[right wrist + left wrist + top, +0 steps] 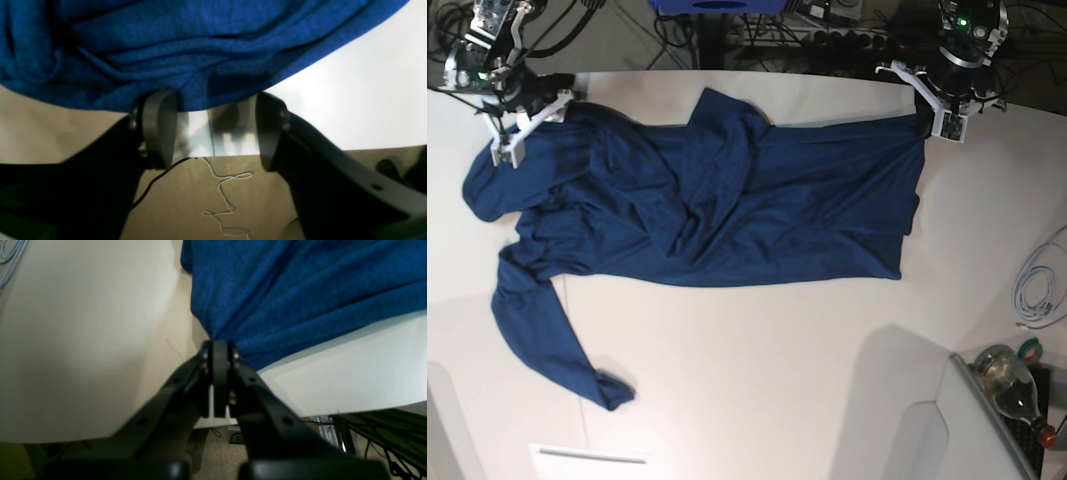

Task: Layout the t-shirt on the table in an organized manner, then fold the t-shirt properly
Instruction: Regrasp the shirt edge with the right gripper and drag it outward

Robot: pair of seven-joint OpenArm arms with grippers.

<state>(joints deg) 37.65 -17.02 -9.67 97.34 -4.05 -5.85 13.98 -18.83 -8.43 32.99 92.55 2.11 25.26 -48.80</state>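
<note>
The shirt (727, 195) is spread wrinkled across the table (777, 380), w/ one sleeve trailing toward the near edge. A corner is pinched in the clenched left gripper (219, 343). The right gripper (213, 128) is seen released, jaws apart beside the shirt's edge.

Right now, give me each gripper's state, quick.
Left gripper: shut on the shirt, pinching its edge.
Right gripper: open, holding nothing; the shirt's edge lies just ahead of its fingertips.
</note>
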